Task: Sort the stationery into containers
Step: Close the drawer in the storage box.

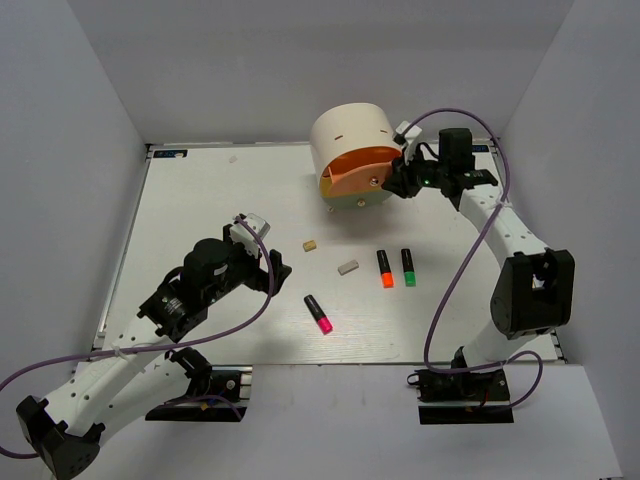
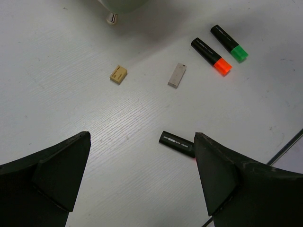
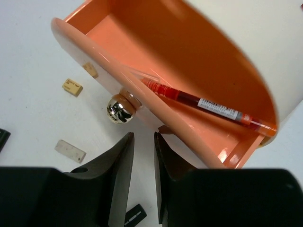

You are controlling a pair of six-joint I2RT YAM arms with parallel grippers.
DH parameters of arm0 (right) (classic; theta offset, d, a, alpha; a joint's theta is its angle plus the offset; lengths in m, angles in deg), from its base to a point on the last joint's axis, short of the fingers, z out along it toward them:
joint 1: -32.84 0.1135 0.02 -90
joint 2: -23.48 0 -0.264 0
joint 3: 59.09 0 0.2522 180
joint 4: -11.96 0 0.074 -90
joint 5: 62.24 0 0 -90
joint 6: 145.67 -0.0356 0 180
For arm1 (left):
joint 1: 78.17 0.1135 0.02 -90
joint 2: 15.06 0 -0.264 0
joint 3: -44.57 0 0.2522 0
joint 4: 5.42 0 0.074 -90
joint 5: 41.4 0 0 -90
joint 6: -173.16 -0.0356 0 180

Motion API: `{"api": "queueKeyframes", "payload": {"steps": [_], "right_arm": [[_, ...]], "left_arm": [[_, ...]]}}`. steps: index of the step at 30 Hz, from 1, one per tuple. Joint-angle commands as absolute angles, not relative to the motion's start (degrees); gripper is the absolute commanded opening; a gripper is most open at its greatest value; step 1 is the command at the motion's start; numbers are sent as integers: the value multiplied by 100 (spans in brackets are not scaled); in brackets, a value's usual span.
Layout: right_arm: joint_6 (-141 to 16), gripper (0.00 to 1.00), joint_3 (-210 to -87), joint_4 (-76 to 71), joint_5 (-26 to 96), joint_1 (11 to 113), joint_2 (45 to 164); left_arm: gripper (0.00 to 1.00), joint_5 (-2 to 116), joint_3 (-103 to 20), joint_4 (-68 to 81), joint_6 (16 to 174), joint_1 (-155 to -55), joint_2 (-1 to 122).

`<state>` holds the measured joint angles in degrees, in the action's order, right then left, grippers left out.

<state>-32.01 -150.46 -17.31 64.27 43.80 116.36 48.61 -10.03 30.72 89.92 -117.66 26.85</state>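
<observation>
- Standing at the far side of the table, the cream organiser has its salmon-orange drawer pulled out. A closed green drawer shows below it.
- Right gripper hovers just in front of that drawer, beside its shiny knob. Its fingers are drawn almost together with only a thin slit between them, and they hold nothing.
- Left gripper hangs over the middle of the table, spread wide and empty.
- Pink highlighter lies just below it, partly hidden behind one finger. This looks like the next pick. Turn the wrist so the fingers close across the short barrel, not along it, centre over the black body, then come straight down before closing.
- Orange highlighter and green highlighter lie side by side, near each other but apart. Neither is in the way.
- A red pen lies aslant in the open drawer. Its pale end lies inside, behind the front wall.
- Grey eraser and tan eraser sit loose between the organiser and the pink highlighter. Both are low and small, and I judge they will need a careful, flat pinch.
</observation>
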Motion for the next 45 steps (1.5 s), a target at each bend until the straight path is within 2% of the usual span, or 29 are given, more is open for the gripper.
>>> {"api": "queueKeyframes", "payload": {"steps": [1, 19, 27, 32, 37, 45], "right_arm": [[-3352, 30, -15389, -1331, 6335, 4427, 11744], [-3545, 30, -15978, -1138, 6133, 4646, 12421], [-3676, 44, -15768, -682, 5896, 4690, 12394], [-3765, 48, -15644, -383, 5791, 4717, 12333], [-3748, 48, -15618, -522, 5843, 4734, 12324], [-3826, 39, -14845, -286, 5633, 4743, 11859]], "left_arm": [[100, 4922, -980, 3102, 9028, -11746, 2660], [100, 4869, -980, 3102, 9028, -11746, 2660], [100, 4869, -980, 3102, 9028, -11746, 2660], [100, 4869, -980, 3102, 9028, -11746, 2713], [100, 4869, -980, 3102, 9028, -11746, 2713], [100, 4869, -980, 3102, 9028, -11746, 2713]]}}
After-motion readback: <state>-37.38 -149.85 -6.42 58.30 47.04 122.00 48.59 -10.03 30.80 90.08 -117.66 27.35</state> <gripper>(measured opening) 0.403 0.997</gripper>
